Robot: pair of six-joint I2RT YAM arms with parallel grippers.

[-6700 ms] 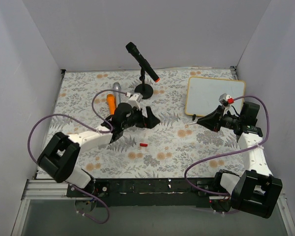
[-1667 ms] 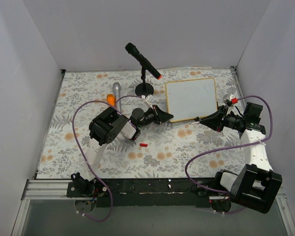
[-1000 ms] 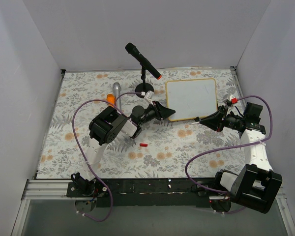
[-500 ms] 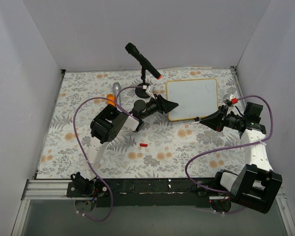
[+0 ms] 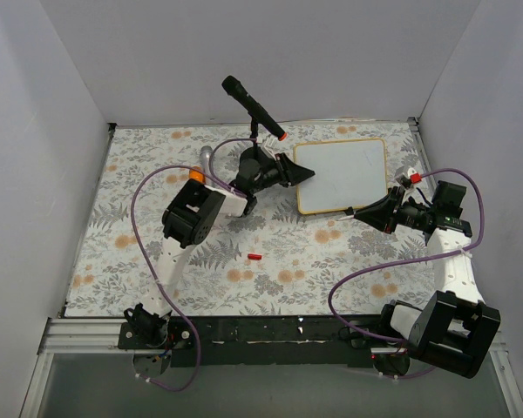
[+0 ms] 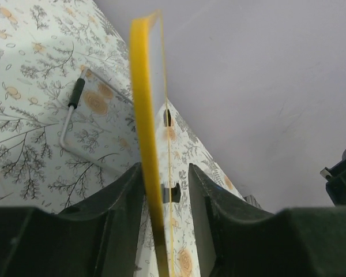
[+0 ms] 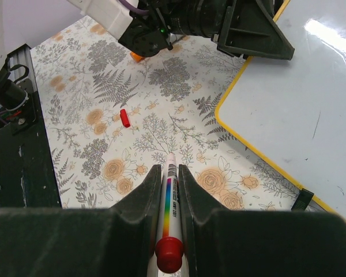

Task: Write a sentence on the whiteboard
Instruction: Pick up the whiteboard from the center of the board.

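The whiteboard (image 5: 344,174), white with a thin yellow rim, lies at the back right of the table. No sentence shows on its face (image 7: 311,86), only a faint dark stroke. My left gripper (image 5: 310,171) reaches sideways onto the board's left edge. In the left wrist view the yellow rim (image 6: 143,104) runs between the jaws of my left gripper (image 6: 166,173), against one finger and with a gap to the other. My right gripper (image 5: 359,212) hovers off the board's near edge. It (image 7: 170,168) is shut on a white marker (image 7: 172,196) with a rainbow stripe and a red end.
A black microphone (image 5: 253,109) on a stand rises just behind my left arm. An orange and silver object (image 5: 198,170) lies left of it. A small red cap (image 5: 254,257) lies on the floral cloth mid-table. A bent grey wire (image 6: 75,109) lies on the cloth.
My left gripper has swung toward the back along the board's left edge; its jaws narrowed around the rim. The board turned slightly. The right arm has not moved.
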